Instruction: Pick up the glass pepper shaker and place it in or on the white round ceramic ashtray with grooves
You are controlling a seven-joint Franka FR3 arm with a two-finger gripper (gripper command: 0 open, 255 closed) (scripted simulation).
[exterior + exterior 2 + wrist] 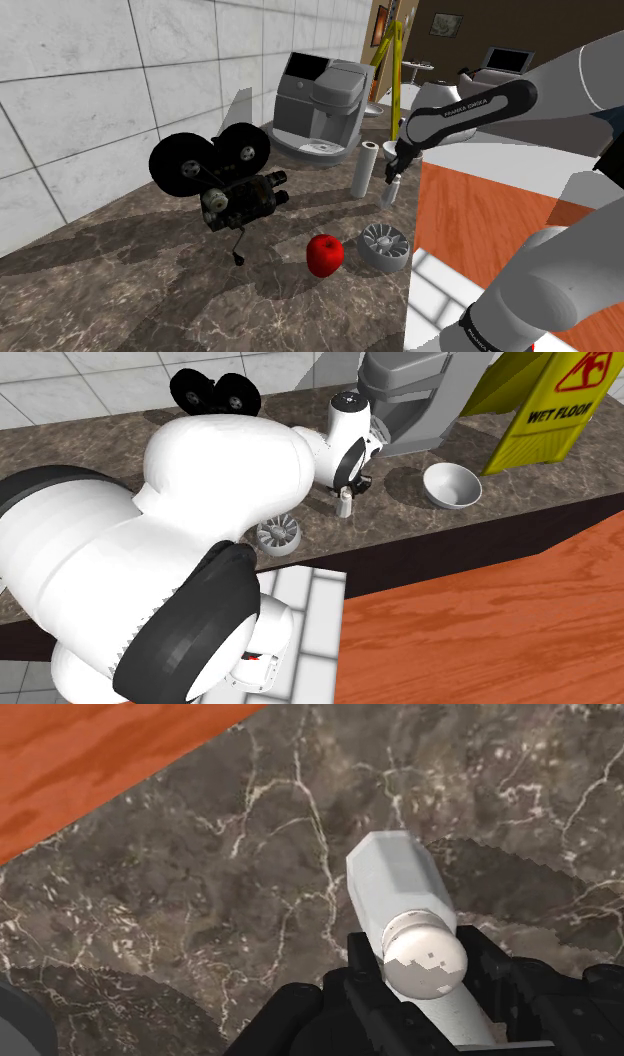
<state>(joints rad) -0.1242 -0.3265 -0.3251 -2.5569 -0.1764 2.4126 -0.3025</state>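
The pepper shaker (pixel 398 889) is a small pale bottle with a rounded white cap. My gripper (pixel 428 966) is shut on it, one black finger pressing each side just under the cap. In the shoulder view the gripper (pixel 396 170) holds the shaker (pixel 392 192) near the counter's edge, its base at or just above the stone; I cannot tell which. The white round grooved ashtray (pixel 385 247) lies on the counter nearer the stand, apart from the shaker. In the second exterior view the shaker (pixel 345 505) hangs under the hand (pixel 348 484), with the ashtray (pixel 279 536) to its left.
A red apple (pixel 325 255) sits beside the ashtray. A tall white cylinder (pixel 365 168) stands close to the shaker. A black film projector (pixel 225 180), a grey coffee machine (pixel 320 105), a white bowl (pixel 451 484) and a yellow wet-floor sign (pixel 560 397) share the marble counter (pixel 150 290).
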